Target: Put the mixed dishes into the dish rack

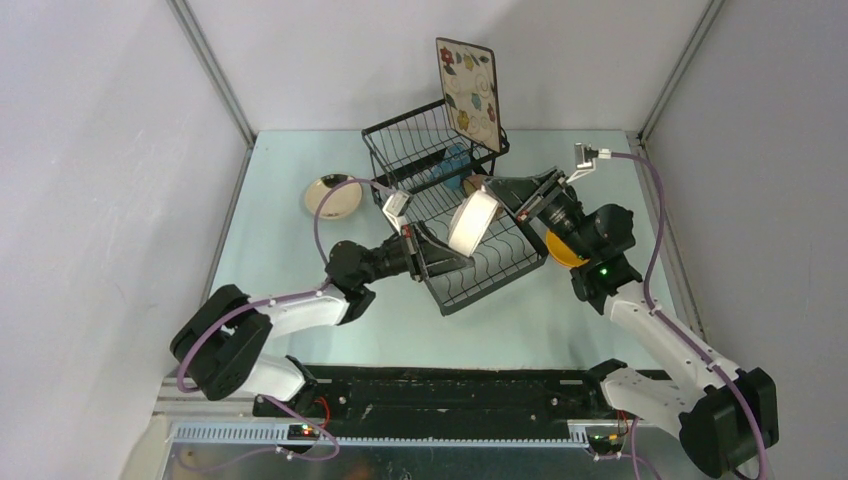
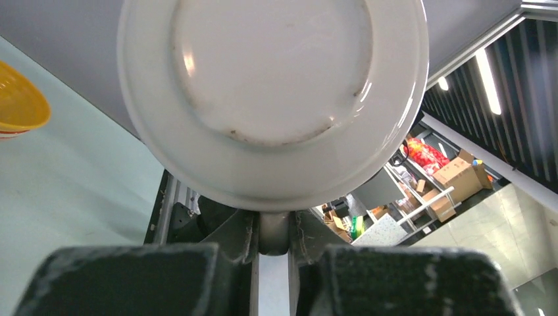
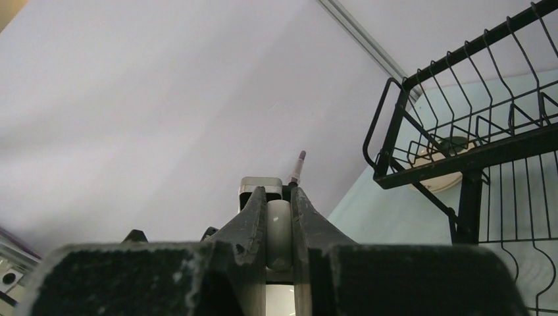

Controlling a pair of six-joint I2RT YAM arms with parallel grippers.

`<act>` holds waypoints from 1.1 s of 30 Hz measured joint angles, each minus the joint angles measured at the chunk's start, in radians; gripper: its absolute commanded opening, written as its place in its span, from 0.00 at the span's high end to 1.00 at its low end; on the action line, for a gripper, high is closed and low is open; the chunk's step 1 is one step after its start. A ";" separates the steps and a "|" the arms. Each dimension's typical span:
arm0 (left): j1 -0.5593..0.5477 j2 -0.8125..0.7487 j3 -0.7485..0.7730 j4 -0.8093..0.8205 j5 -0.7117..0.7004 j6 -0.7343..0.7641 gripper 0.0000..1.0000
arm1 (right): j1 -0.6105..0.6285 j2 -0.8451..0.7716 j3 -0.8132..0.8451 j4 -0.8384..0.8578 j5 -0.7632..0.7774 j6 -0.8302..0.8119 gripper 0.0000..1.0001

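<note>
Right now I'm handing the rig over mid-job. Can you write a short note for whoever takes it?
Left claw: shut on a handle of a round white bowl.
Right claw: shut on the same bowl from the far side. The bowl is held on edge over the lower tray of the dish rack.
Done: the square floral plate stands in the raised basket, with the blue mug in the lower tray beneath it.
Left: slot the held bowl. Then load the round plate, on the table left of the rack, and the yellow bowl, on the table under the right arm.
</note>
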 measured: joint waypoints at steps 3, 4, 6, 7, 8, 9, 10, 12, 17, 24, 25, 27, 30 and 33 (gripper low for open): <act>0.001 -0.003 0.000 -0.002 -0.002 0.005 1.00 | -0.003 -0.006 0.000 -0.003 0.001 -0.006 0.54; 0.000 -0.009 0.000 -0.017 -0.005 0.014 1.00 | -0.009 -0.011 -0.002 -0.011 0.003 -0.009 0.45; -0.001 -0.029 0.000 -0.087 -0.015 0.044 1.00 | -0.021 -0.030 -0.006 -0.032 0.007 -0.023 0.34; -0.001 -0.040 -0.001 -0.130 -0.022 0.065 1.00 | -0.032 -0.043 -0.009 -0.045 0.010 -0.031 0.31; -0.001 -0.053 -0.001 -0.174 -0.032 0.089 1.00 | -0.044 -0.059 -0.013 -0.060 0.014 -0.037 0.25; -0.002 -0.074 -0.001 -0.245 -0.048 0.122 1.00 | -0.061 -0.079 -0.014 -0.082 0.019 -0.048 0.23; -0.002 -0.093 -0.001 -0.307 -0.068 0.156 1.00 | -0.074 -0.093 -0.014 -0.099 0.023 -0.053 0.18; -0.004 -0.134 -0.001 -0.441 -0.114 0.233 1.00 | -0.103 -0.127 -0.015 -0.144 0.035 -0.070 0.15; -0.048 -0.220 0.034 -0.862 -0.343 0.484 1.00 | -0.158 -0.193 -0.022 -0.271 0.078 -0.119 0.15; -0.130 -0.137 0.209 -1.238 -0.668 0.667 1.00 | -0.175 -0.285 -0.053 -0.408 0.137 -0.189 0.16; -0.137 -0.121 0.225 -1.258 -0.700 0.677 1.00 | -0.175 -0.295 -0.053 -0.422 0.144 -0.197 0.16; -0.161 -0.069 0.275 -1.318 -0.789 0.698 1.00 | -0.177 -0.313 -0.053 -0.446 0.156 -0.211 0.16; -0.184 0.024 0.349 -1.378 -0.892 0.697 1.00 | -0.178 -0.340 -0.053 -0.476 0.175 -0.230 0.16; -0.199 0.124 0.414 -1.416 -0.983 0.673 1.00 | -0.181 -0.365 -0.053 -0.504 0.192 -0.245 0.16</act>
